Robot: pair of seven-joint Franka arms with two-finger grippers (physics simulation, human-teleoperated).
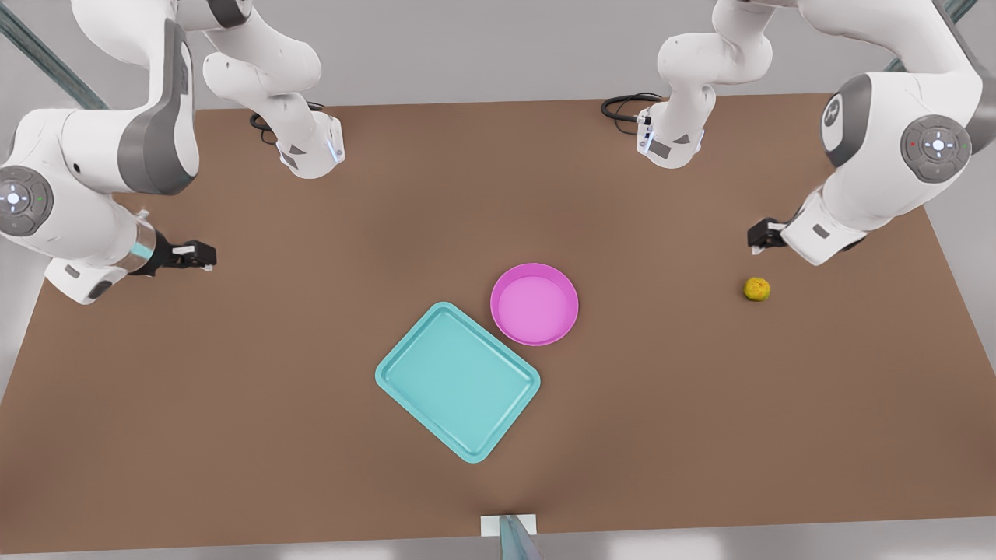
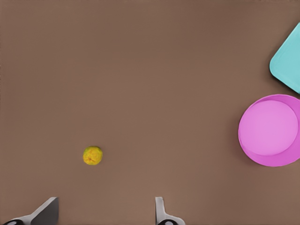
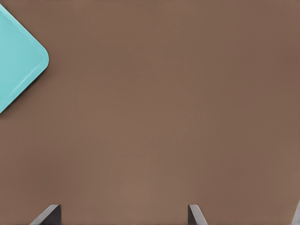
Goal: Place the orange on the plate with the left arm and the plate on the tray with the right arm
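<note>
The small bumpy orange (image 1: 757,288) lies on the brown table at the front view's right, with nothing around it. My left gripper (image 1: 766,236) hovers just behind it, open and empty; its wrist view has the orange (image 2: 93,155) a little ahead of the left gripper (image 2: 104,215). The pink plate (image 1: 534,303) rests near the table's middle, empty, touching or nearly touching a long side of the teal tray (image 1: 457,381). My right gripper (image 1: 198,255) waits open at the front view's left, far from both. Plate (image 2: 269,130) and tray corners (image 2: 288,61) (image 3: 16,70) appear in the wrist views.
Both arm bases (image 1: 307,152) (image 1: 669,140) stand at the table's back edge with black cables (image 1: 622,105) beside them. A small white mount (image 1: 510,525) sits at the front edge. Bare brown tabletop (image 1: 233,404) spreads on both sides of the tray.
</note>
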